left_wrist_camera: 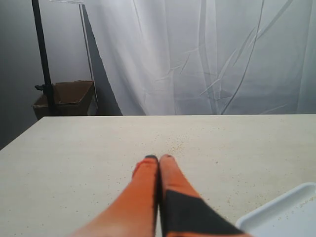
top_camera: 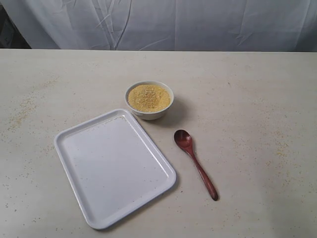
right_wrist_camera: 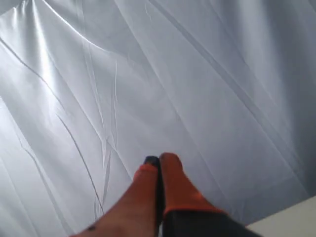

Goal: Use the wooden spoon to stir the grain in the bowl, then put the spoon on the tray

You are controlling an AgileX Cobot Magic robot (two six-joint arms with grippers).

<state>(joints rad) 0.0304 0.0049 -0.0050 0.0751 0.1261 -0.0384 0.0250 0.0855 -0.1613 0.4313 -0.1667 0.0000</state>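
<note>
The wooden spoon (top_camera: 195,163) lies flat on the table (top_camera: 257,99), at about 5 o'clock from the bowl (top_camera: 148,115) and just beside the tray (top_camera: 114,166), at 3 o'clock of it. Its long axis runs from its oval head at 11 o'clock to the handle tip at 5 o'clock. The grain (top_camera: 148,97) fills the bowl.

Neither of my 2 arms shows in the exterior view. My right end effector (right_wrist_camera: 159,161) has its fingers pressed together, empty, aimed at the white curtain (right_wrist_camera: 148,74), so I cannot see the spoon from it. My left end effector (left_wrist_camera: 159,158) is likewise closed and empty, with only a tray corner in sight. The spoon sits on the right arm's side, so I judge that arm nearer.

I can read no brand, label or writing anywhere.
</note>
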